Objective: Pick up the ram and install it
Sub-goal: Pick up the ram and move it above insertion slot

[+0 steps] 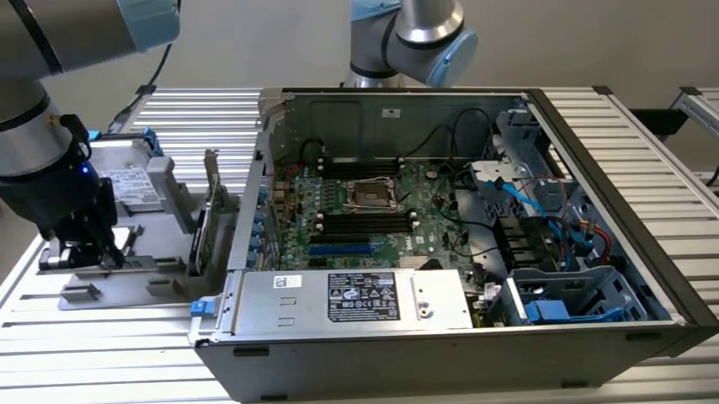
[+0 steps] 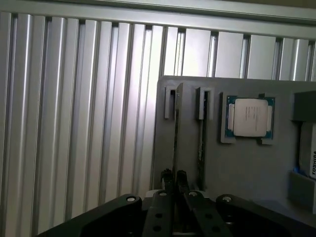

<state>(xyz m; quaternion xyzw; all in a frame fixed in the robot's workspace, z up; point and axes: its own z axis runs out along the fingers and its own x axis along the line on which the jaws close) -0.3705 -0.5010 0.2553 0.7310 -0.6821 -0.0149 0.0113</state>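
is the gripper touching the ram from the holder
Touching. In the wrist view the gripper is shut on the ram, a fingertip against each side of the stick, which is held on edge above its slot of the grey holder.

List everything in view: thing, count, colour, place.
open metal computer case: one, black and grey, on the table
motherboard: one, green, inside the case
power supply box: one, silver, in the case, nearest the exterior camera
cables: several, blue, toward the case's exterior-view right
ribbed aluminium table: one, silver, under everything
plastic parts tray: one, grey, on the exterior view's left of the case
thin ram sticks on edge: two, dark, one in a tray slot, one held above the tray
square processor chip: one, silver top, tray pocket
robot arms: two, grey with blue caps, one over the tray, one behind the case
gripper: one, black, shut on one ram stick
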